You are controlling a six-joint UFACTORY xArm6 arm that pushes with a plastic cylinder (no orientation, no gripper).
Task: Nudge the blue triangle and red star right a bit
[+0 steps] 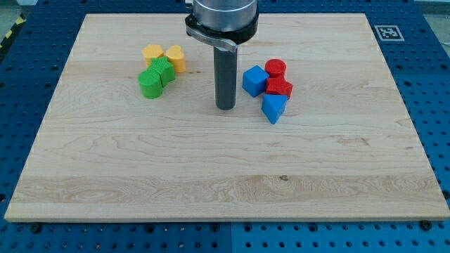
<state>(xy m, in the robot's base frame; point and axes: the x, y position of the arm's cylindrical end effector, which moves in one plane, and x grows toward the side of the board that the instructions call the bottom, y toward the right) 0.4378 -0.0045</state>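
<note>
Pale wooden board (pixel 225 176) lies on a blue perforated table (pixel 429 70) and carries all the blocks. I take the blue triangle (pixel 273 107) as landmark. The red star (pixel 279 87) touches it from the view's top side, a red cylinder (pixel 275 69) sits further up, and a blue cube (pixel 254 80) stands up and to the view's left, against the red star. My tip (pixel 225 107) rests on the board to the view's left of the triangle, near but apart from it. No pincer exists on this rod, so it grasps nothing.

Far to the view's left are two yellow blocks (pixel 165 56) and two green blocks (pixel 155 77), their shapes unclear.

The triangle and star look small, light and rigid, so I judge they slide easily and may rotate. I would press their left faces low and near the middle, slowly.
</note>
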